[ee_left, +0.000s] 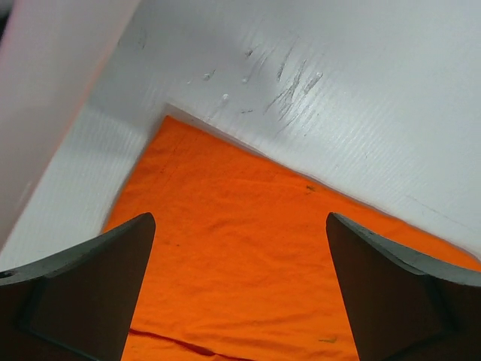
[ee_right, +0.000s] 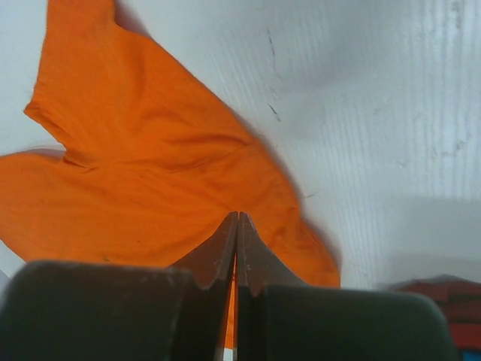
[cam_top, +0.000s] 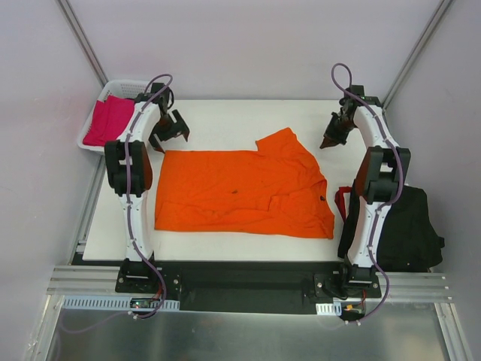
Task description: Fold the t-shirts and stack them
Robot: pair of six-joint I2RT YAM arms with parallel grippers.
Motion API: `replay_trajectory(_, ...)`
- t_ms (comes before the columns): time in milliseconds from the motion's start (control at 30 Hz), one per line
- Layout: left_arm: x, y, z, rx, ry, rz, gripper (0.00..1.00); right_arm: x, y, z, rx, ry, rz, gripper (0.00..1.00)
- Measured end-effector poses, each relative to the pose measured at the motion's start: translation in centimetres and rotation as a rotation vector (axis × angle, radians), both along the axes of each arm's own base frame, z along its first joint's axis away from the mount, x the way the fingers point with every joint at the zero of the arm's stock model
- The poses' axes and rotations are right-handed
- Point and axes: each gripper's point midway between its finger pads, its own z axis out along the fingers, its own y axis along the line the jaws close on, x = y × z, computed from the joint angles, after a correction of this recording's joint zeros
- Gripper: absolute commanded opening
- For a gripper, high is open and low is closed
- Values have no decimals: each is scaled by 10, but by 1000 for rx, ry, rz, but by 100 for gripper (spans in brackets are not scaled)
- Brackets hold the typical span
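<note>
1. The orange shirt (cam_top: 240,192) lies flat in the middle of the table (cam_top: 225,113), with its long axis running left to right. One sleeve (cam_top: 279,143) sticks out at the far right.
2. The left gripper (cam_top: 171,138) hangs with its jaws wide apart and empty, just over the far left corner of the shirt.
3. The right gripper (cam_top: 328,143) is clenched on nothing, over bare table just beyond the sleeve.
4. I judge that the left arm is the nearer one, because the corner lies directly under it.
</note>
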Motion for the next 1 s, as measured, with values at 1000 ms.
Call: replay_trajectory(1000, -9, -42, -14, -77, 46, -186, 94, -14, 13, -28, 27, 67, 41, 1)
